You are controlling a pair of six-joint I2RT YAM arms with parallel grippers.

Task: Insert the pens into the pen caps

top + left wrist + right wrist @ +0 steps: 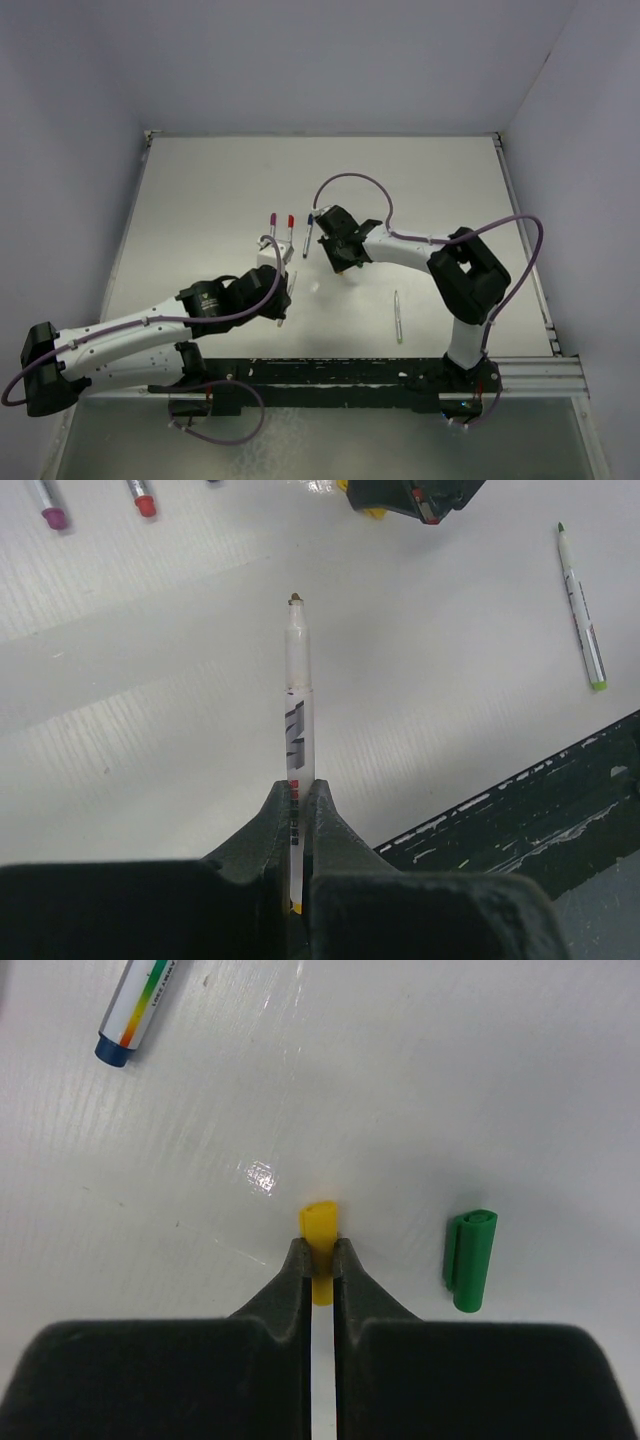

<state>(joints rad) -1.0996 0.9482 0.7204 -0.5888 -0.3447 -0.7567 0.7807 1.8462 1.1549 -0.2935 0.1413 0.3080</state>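
The left hand (300, 792) pinches an uncapped pen (298, 695) jutting forward above the white tabletop (150, 680), while the right hand (320, 1252) clamps the yellow cap (320, 1222) at its fingertips, the green cap (470, 1258) lying loose just beside it.

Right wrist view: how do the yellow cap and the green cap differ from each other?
The yellow cap is pinched in the right gripper, only its end showing past the fingertips. The green cap lies loose on the table, fully visible and untouched. In colour, the yellow cap is bright yellow and the green cap mid green. Both are short, stubby plastic caps.
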